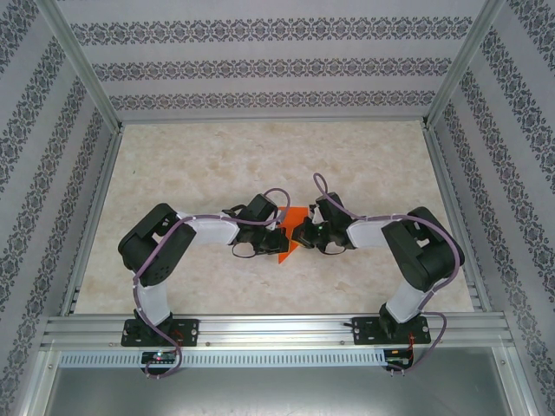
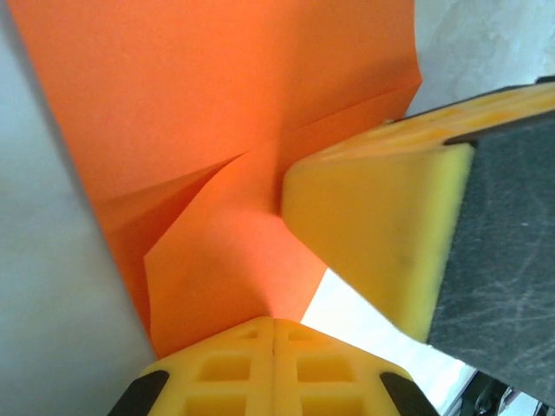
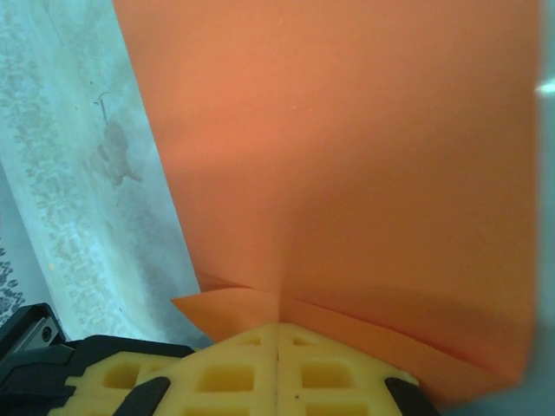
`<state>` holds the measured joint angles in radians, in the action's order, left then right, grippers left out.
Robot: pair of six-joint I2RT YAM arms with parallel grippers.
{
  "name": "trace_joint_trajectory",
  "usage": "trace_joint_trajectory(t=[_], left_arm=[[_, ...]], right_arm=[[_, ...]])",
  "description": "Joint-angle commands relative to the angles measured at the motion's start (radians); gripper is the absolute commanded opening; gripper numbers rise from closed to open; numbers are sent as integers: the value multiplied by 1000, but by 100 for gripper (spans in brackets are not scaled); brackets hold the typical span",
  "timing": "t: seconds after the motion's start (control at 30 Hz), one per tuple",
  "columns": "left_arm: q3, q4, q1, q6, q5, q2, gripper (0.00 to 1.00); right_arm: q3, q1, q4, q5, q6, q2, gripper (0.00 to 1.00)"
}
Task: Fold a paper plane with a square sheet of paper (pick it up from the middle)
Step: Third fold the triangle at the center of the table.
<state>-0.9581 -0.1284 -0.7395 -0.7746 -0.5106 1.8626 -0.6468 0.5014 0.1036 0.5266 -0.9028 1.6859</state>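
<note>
Pinching a thin, floppy sheet from both sides

Top view: the creased orange paper sheet [image 1: 286, 244] sits mid-table [image 1: 199, 165] between the left gripper [image 1: 272, 234] and right gripper [image 1: 300, 234].
Left wrist: jaws closed on a creased corner.
Right wrist: jaws clamp a folded edge.
The paper looks light, limp and easily torn, so it is best held near the creases.

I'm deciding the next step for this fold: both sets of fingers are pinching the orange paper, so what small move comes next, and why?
Probably open the right fingers to let go of the sheet of thin bright orange paper on the marbled table, keeping the left pinch. The left fingers and right fingers are shut on it close together, and its folds look loose, so letting go with both might open them.
</note>
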Motion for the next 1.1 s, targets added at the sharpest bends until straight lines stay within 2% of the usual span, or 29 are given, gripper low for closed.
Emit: trace_joint_trajectory(t=[0.0,0.1,0.17,0.57,0.7,1.07], left_arm=[[36,-63,9,28,73,27,0],[42,-71,9,39,78,27,0],[41,-71,9,40,75,27,0],[23,-83,9,52,64,39,0],[30,-101,9,63,69,41,0],[64,-119,9,76,76,46,0]], right_arm=[[1,-14,-69,-57,20,-98,6],[3,-17,-117,-66,63,-159,7],[15,-16,-95,-30,64,-156,7],[14,50,19,3,36,2,6],[37,14,37,-13,41,38,5],[27,-63,-13,-28,82,6,6]])
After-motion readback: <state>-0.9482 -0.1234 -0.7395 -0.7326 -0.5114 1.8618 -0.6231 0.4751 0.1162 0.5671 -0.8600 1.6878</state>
